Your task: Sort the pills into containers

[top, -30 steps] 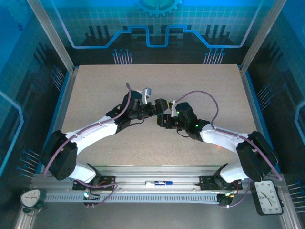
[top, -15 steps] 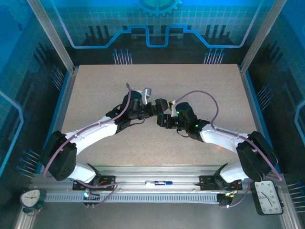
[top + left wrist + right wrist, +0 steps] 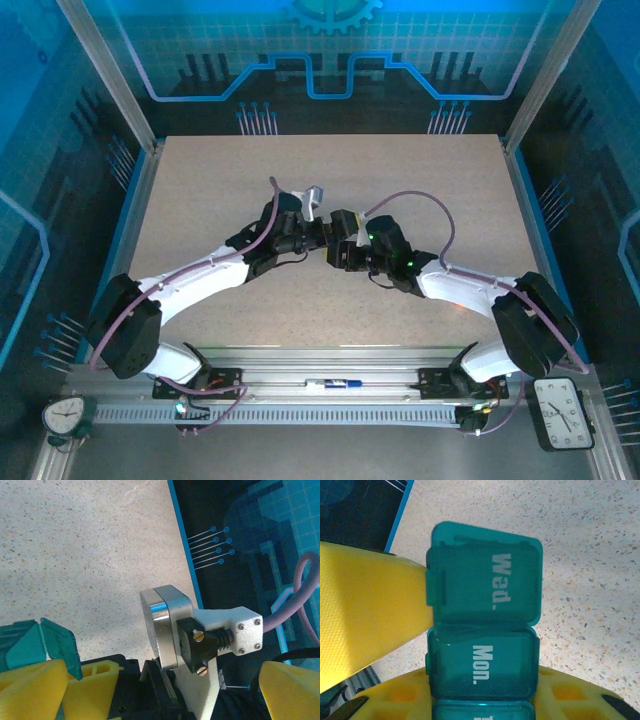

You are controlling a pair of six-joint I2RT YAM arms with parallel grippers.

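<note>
One pill box (image 3: 485,645), pinched by right gripper (image 3: 344,249), left gripper (image 3: 165,685) agape

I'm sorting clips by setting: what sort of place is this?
Probably a robot lab test cell: two arms bolted to a rail at a speckled table, aluminium frame posts, and blue circuit-patterned walls around it.

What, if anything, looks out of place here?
On the pill box, the Wed. lid looks lifted and askew, overlapping the shut Mon. lid beside it, with a yellow finger against its tab. The labels also run Wed. straight to Mon., with no Tue. between.
</note>
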